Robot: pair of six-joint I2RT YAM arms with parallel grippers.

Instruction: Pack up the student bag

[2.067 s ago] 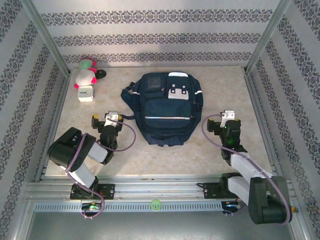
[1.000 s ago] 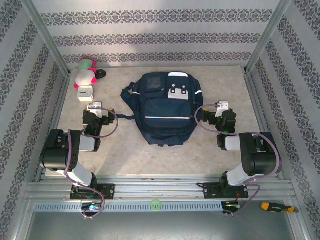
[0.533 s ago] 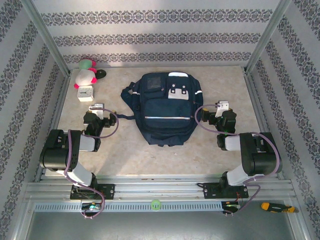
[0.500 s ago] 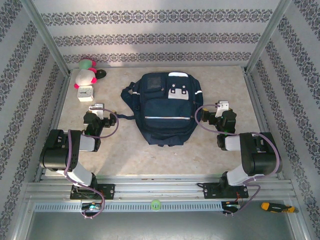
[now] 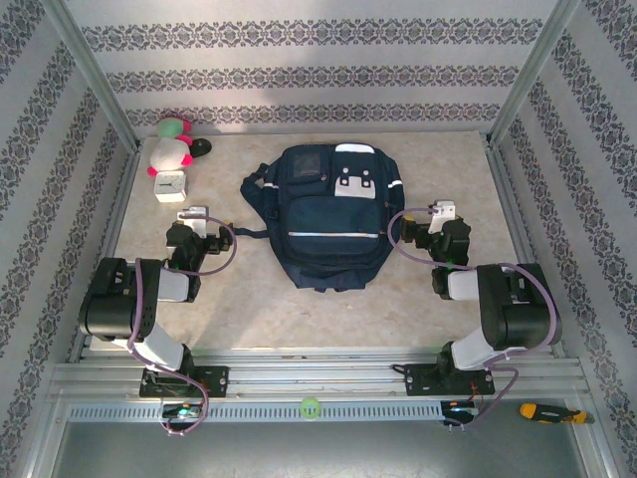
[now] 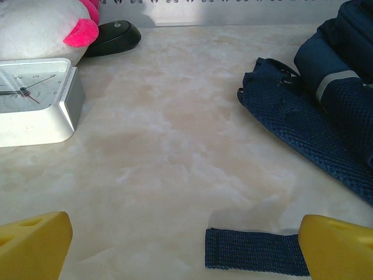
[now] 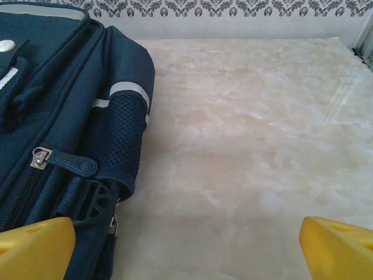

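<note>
The left claw (image 6: 185,254) stands wide apart and empty, low over the table (image 5: 299,309), with a loose strap (image 6: 250,251) end lying between its tips; the right claw (image 7: 186,251) is likewise spread and holds nothing, its left tip near the zip pull (image 7: 73,163) of the bag (image 5: 328,214). The bag lies flat mid-table between the two arms, front pocket up and seemingly closed, likely so each arm can work one side. The clock (image 6: 32,99), plush toy (image 5: 169,149) and mouse (image 6: 113,38) sit in the far left corner, probably the things to pack and nearest the left arm. Bare table runs from the bag to the right edge; the left side is tighter, with strap and clock close by
</note>
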